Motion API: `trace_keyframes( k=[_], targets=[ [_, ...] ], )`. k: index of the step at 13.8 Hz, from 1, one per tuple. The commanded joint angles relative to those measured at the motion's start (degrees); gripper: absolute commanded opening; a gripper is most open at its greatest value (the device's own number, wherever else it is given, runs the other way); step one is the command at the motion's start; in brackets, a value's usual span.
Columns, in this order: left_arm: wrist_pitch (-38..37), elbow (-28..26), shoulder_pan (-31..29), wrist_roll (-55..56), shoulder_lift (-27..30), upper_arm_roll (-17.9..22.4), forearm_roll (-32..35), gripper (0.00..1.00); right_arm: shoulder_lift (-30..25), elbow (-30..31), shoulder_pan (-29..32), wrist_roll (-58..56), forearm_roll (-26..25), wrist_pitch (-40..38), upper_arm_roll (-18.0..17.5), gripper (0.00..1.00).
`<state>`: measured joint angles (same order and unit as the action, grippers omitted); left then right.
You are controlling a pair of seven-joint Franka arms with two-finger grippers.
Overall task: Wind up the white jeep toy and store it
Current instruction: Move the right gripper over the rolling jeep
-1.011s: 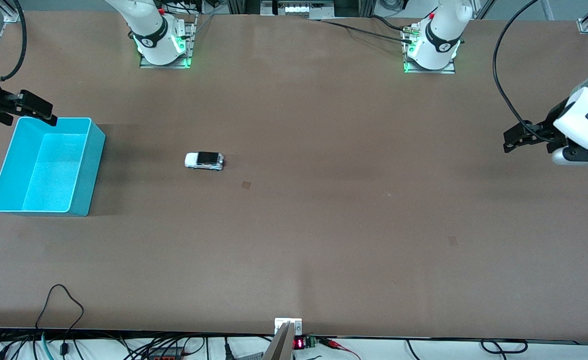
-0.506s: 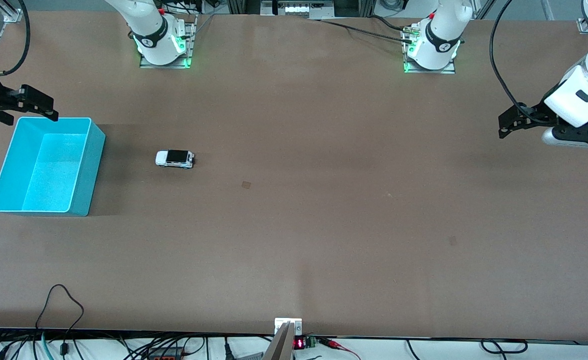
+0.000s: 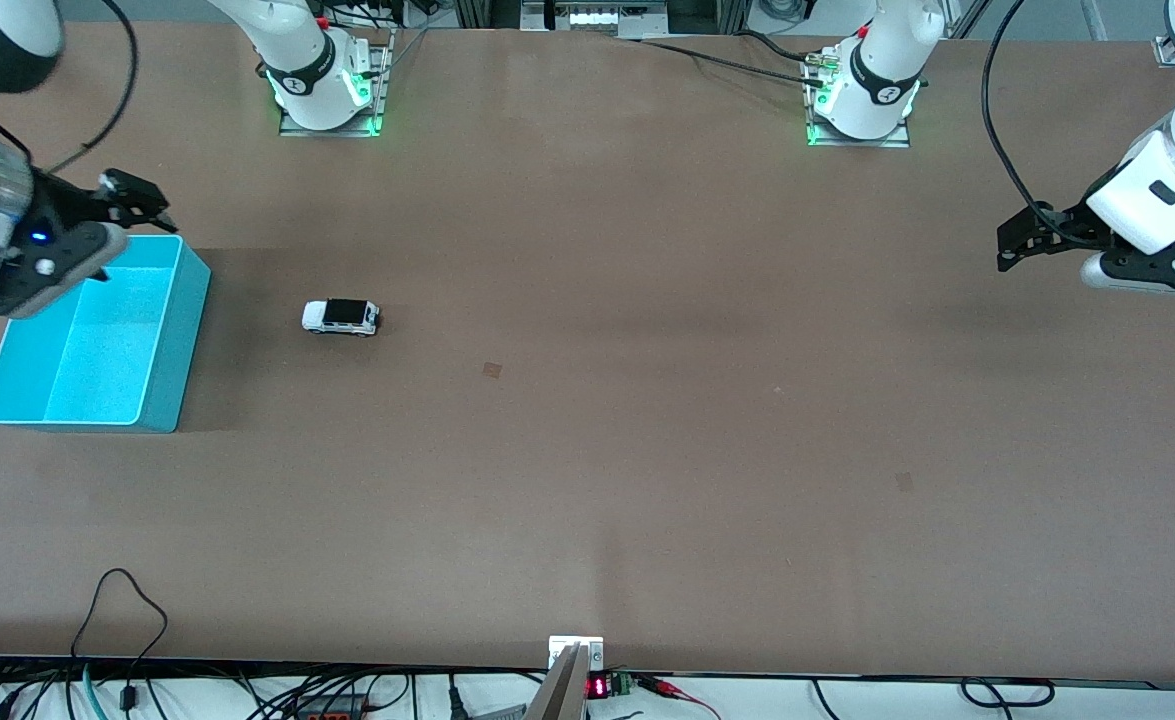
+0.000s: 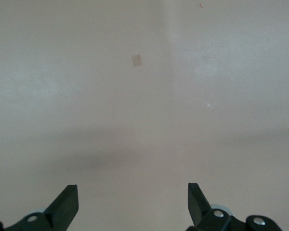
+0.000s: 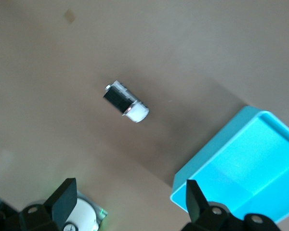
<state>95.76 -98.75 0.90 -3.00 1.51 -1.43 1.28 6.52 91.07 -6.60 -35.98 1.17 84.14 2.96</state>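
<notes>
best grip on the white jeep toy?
Come straight down on the white jeep toy and pinch its two long flat sides mid-body, above the wheels. It sits upright, lengthwise along the table, on open table beside the turquoise bin. The open right hand is closest.

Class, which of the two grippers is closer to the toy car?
The right gripper, open over the turquoise bin, beside the white jeep toy. The left gripper waits open at the table's other end.

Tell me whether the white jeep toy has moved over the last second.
Yes. The white jeep toy rolled along the table toward the turquoise bin at the right arm's end.
</notes>
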Motion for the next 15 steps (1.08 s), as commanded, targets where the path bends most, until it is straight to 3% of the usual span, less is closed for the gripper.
trace_keyframes(
  k=[1, 4, 8, 12, 15],
  targets=[
    [-1.1, -0.48, 0.41, -0.96, 1.3, 0.56, -0.23, 1.0, -0.02, 2.95, -4.46, -1.55, -2.82, 0.84, 0.21, 1.0],
    [-1.1, 0.22, 0.5, -1.04, 1.13, 0.29, -0.14, 1.0, -2.9, 14.26, -9.03, -9.07, -6.51, 14.42, 0.21, 1.0],
    [-1.19, 0.22, 0.41, -1.04, 1.13, 0.47, -0.05, 1.0, -4.41, 30.18, -9.39, -12.0, -6.61, 32.19, 0.12, 1.0],
    [-1.19, 0.13, 0.33, -1.04, 1.04, 0.64, -0.05, 1.0, -2.49, 39.34, -9.66, -12.8, -6.53, 46.08, 0.12, 1.0],
    [-1.36, 0.13, 0.41, -0.96, 1.13, 0.38, 1.97, 1.0, 0.85, 41.63, -9.48, -14.11, -6.53, 52.25, 0.12, 1.0]
  ],
)
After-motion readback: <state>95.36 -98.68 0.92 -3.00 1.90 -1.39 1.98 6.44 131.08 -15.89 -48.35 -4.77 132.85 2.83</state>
